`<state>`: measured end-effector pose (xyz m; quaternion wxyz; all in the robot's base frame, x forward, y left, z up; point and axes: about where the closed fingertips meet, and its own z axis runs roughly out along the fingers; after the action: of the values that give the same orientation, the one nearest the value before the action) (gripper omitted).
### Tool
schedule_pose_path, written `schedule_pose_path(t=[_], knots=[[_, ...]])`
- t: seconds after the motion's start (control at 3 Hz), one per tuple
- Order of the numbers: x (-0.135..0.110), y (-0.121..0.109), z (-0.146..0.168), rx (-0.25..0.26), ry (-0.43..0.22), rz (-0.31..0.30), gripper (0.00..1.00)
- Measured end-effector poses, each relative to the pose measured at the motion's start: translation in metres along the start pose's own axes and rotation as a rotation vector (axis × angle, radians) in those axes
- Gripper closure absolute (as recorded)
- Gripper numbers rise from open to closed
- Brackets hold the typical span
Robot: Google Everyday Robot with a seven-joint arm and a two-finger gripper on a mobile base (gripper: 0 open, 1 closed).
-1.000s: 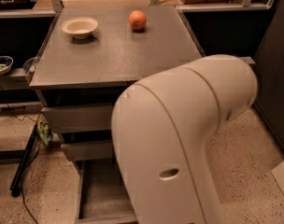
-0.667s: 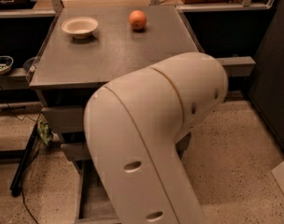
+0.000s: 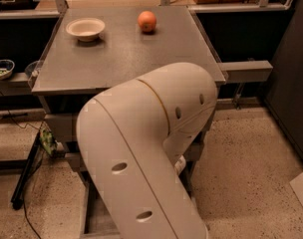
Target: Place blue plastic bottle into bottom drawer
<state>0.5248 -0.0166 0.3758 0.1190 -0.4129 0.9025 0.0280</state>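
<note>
My white arm [image 3: 146, 148] fills the middle of the camera view and hides the front of the grey cabinet. My gripper is not in view; it lies somewhere behind the arm's big links, low in front of the drawers. A small pale piece [image 3: 180, 164] peeks out under the arm's bend; I cannot tell whether it is the blue plastic bottle. The bottom drawer [image 3: 97, 217] stands pulled out at the lower left, and only a strip of its flat grey inside shows beside the arm.
On the grey table top [image 3: 121, 59] stand a white bowl [image 3: 85, 28] at the back left and an orange [image 3: 147, 21] at the back middle. A small bowl [image 3: 1, 67] sits on a side shelf at the left. Cables and a black stand leg [image 3: 27, 168] lie on the speckled floor at the left.
The arm's big links have swung left and down across the view, uncovering more of the table's right side and the floor at the right. The bowl and orange have not moved.
</note>
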Motion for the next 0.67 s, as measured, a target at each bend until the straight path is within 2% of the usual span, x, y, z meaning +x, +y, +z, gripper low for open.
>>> schedule_pose_path(t=[0.33, 0.67], knots=[[0.007, 0.001, 0.003, -0.049, -0.047, 0.03, 1.0], [0.036, -0.003, 0.033, -0.165, -0.087, 0.113, 1.0]])
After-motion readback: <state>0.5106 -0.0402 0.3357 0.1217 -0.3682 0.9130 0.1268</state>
